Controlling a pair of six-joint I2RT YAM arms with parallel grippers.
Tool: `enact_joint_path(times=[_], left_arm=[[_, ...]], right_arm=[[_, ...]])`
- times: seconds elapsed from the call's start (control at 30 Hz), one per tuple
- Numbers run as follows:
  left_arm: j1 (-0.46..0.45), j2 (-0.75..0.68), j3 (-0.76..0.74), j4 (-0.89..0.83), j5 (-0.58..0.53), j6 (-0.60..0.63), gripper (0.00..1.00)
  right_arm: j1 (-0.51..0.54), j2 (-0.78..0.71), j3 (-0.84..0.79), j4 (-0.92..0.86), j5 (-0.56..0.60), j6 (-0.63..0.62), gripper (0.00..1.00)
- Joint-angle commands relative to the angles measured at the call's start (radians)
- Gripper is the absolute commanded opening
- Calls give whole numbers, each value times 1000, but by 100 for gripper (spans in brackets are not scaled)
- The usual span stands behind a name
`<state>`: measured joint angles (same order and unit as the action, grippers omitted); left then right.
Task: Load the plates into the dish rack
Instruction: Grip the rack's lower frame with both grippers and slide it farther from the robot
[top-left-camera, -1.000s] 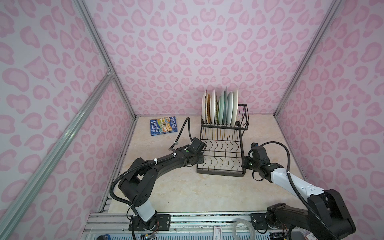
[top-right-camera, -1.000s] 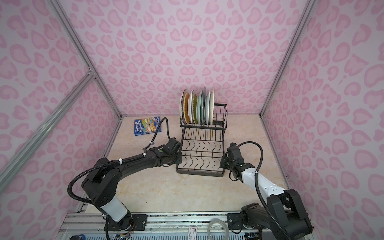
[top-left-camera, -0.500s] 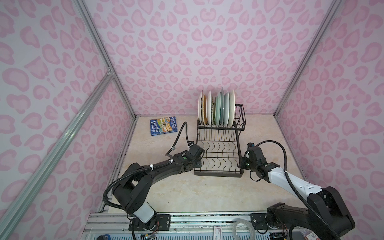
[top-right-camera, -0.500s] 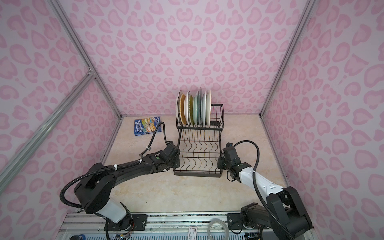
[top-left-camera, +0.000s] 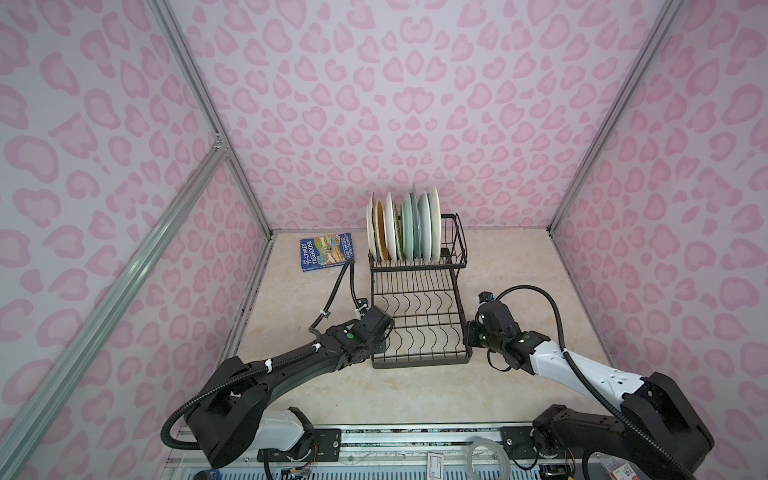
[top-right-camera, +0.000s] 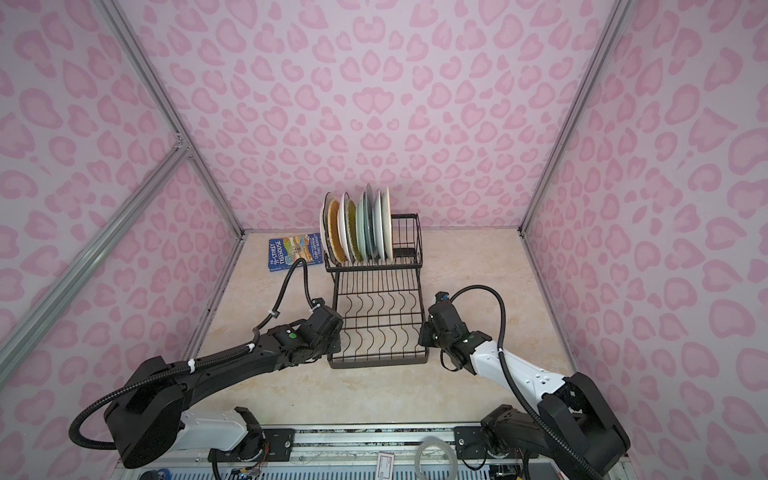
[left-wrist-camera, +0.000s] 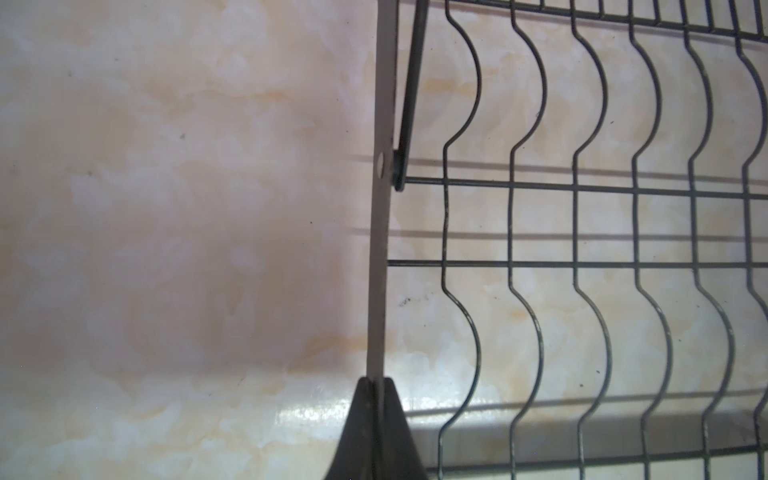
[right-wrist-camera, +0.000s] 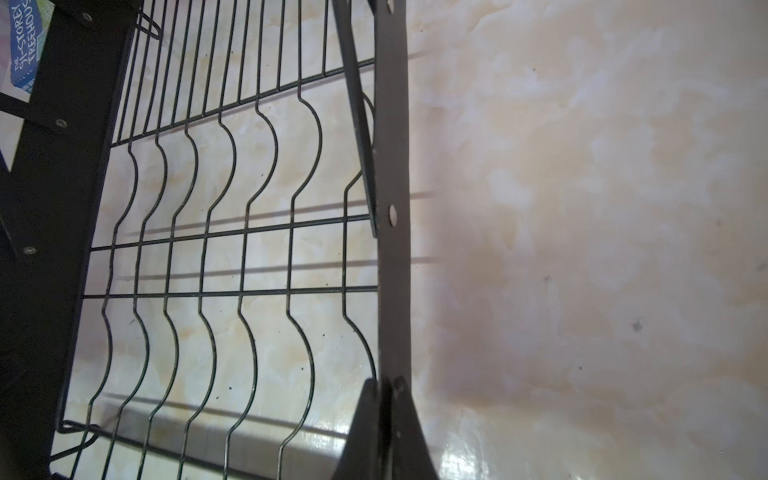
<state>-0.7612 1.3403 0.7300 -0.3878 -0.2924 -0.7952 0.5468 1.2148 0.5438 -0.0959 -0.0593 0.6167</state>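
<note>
The black wire dish rack (top-left-camera: 419, 362) (top-right-camera: 376, 359) stands mid-table. Several plates (top-left-camera: 403, 226) (top-right-camera: 357, 230) stand on edge in its raised back basket: white, yellow woven, teal and grey-blue. The lower tray of wavy dividers holds nothing. My left gripper (top-left-camera: 380, 337) (top-right-camera: 334, 337) (left-wrist-camera: 377, 380) is shut on the flat left side bar (left-wrist-camera: 380, 249) of the rack near its front corner. On the opposite side, my right gripper (top-left-camera: 468, 338) (top-right-camera: 422, 336) (right-wrist-camera: 384, 380) is shut on the right side bar (right-wrist-camera: 392, 270).
A blue book (top-left-camera: 327, 251) (top-right-camera: 295, 252) (right-wrist-camera: 23, 41) lies flat at the back left, just beside the rack's basket. Pink patterned walls close in the back and both sides. Bare marble tabletop lies right of the rack and in front of it.
The rack with its plates has slid left and toward the front edge. Both grippers have moved along with its side bars.
</note>
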Motion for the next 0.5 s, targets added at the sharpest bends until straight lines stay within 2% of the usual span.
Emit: enact_joint_path(times=[0.0,0.13,0.2,0.47], left_arm=[[1,-35,3,27,-54,-49,12],[1,-54,15,14,-57,-34,34],[1,-67,29,-2,-63,-27,45],[2,-213,107,-100,-97,21,54]], right_arm=[[2,-18,-6,86,6,28,6],[2,-55,2,58,40,29,31],[0,-83,5,53,50,24,38],[-19,-263,48,-57,116,-15,61]])
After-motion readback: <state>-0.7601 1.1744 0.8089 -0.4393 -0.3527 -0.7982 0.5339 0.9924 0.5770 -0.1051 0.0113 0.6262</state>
